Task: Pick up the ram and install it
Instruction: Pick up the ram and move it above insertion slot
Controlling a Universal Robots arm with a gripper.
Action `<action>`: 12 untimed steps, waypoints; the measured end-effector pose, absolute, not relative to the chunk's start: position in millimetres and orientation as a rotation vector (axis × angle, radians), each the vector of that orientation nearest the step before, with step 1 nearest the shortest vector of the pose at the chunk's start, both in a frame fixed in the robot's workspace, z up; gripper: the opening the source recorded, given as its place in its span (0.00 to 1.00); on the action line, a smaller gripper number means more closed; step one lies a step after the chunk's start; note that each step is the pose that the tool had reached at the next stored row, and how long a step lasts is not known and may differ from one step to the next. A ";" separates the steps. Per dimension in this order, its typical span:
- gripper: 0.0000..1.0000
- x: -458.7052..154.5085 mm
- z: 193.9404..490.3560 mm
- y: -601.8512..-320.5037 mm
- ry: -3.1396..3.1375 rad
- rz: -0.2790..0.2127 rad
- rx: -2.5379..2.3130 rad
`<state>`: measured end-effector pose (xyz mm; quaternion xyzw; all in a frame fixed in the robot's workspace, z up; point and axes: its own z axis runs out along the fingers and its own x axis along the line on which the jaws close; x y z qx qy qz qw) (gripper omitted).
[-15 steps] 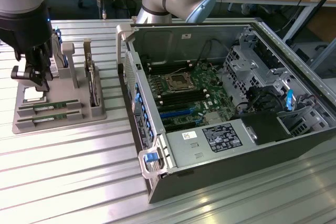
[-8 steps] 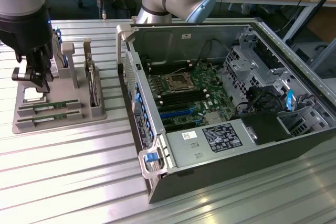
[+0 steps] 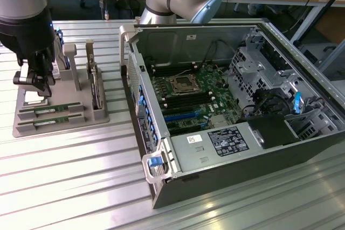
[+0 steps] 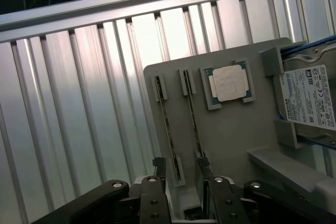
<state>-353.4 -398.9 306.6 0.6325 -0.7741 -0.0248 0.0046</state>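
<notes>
Wrist view: my black gripper (image 4: 179, 167), spread and empty, hovers over one end of the long thin green ram stick (image 4: 170, 139) in the grey plastic tray (image 4: 231, 145), nine o'clock from the open metal computer case (image 3: 232, 179) in the exterior view. One finger (image 4: 205, 169) overhangs the twin stick (image 4: 193, 119) alongside and could strike it.

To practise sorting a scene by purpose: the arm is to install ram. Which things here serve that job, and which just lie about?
For the job: open gripper, two ram sticks in the grey holder, motherboard in the open computer case.
Lying about: processor chip, hard drive.
</notes>
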 end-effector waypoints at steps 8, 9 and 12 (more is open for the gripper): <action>0.36 -353.4 302.4 -398.9 -2.425 -0.078 1.981; 0.36 -353.4 301.9 -398.9 -2.425 -0.078 1.981; 0.36 -353.3 300.2 -398.9 -2.425 -0.078 1.981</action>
